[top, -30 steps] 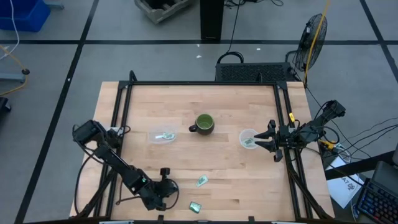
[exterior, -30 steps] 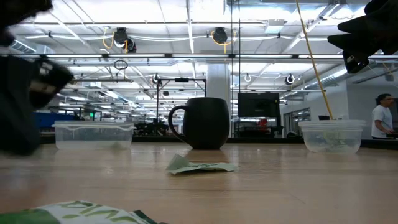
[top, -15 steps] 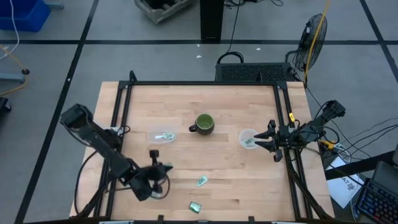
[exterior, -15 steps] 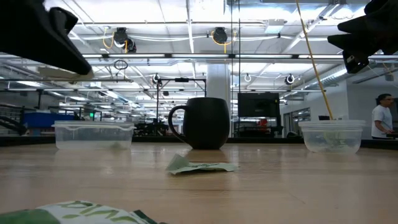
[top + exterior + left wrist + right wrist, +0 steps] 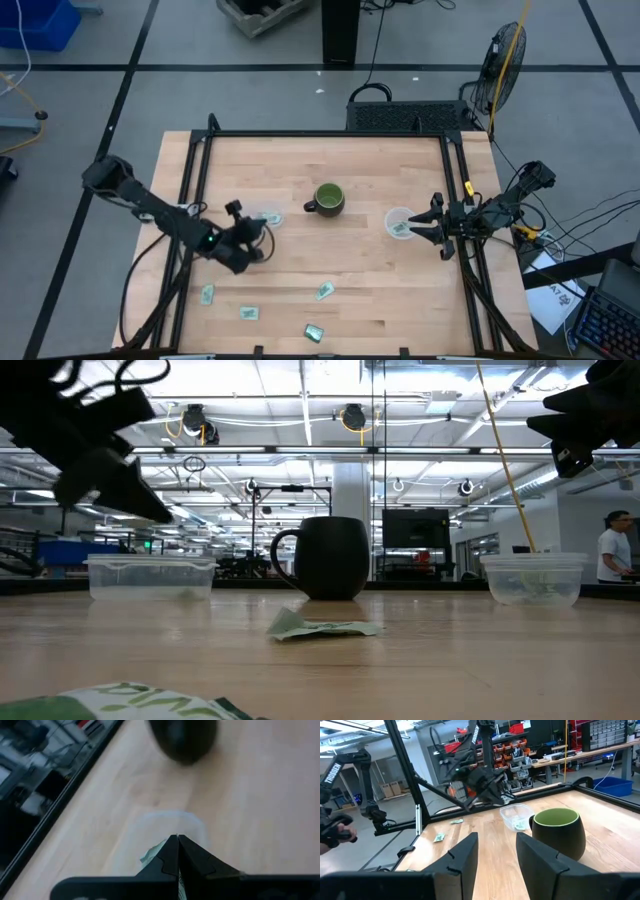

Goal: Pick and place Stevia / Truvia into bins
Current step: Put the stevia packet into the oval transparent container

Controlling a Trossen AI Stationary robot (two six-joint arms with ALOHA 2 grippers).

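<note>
My left gripper [image 5: 256, 236] is shut and hovers just short of the left clear bin [image 5: 262, 218], which holds a packet [image 5: 267, 217]. In the left wrist view the shut fingertips [image 5: 177, 845] stand over that bin [image 5: 167, 820]. Several Stevia packets lie flat on the table: [image 5: 207, 293], [image 5: 247, 313], [image 5: 325, 291], [image 5: 314, 332]. My right gripper [image 5: 432, 225] waits open at the table's right edge beside the right bin [image 5: 400, 222], which holds green packets. My left gripper pinches a thin pale packet between its two fingers; only a sliver [image 5: 181, 887] shows in the seam. The fingers slant down toward the bin. Whether the green-white corner [image 5: 151, 853] beside the fingertips is the held packet or the one in the bin, I cannot tell.
A dark green mug [image 5: 329, 199] stands between the two bins at the table's middle. A black frame rail [image 5: 192, 200] runs along the left side and another [image 5: 462, 250] along the right. Bare wood lies between the mug and the loose packets.
My left gripper has gone from the table's near edge toward the far side and the left bin, rising and levelling out somewhat, still shut. Its arm has swung clear of the near left corner, where two packets now show.
</note>
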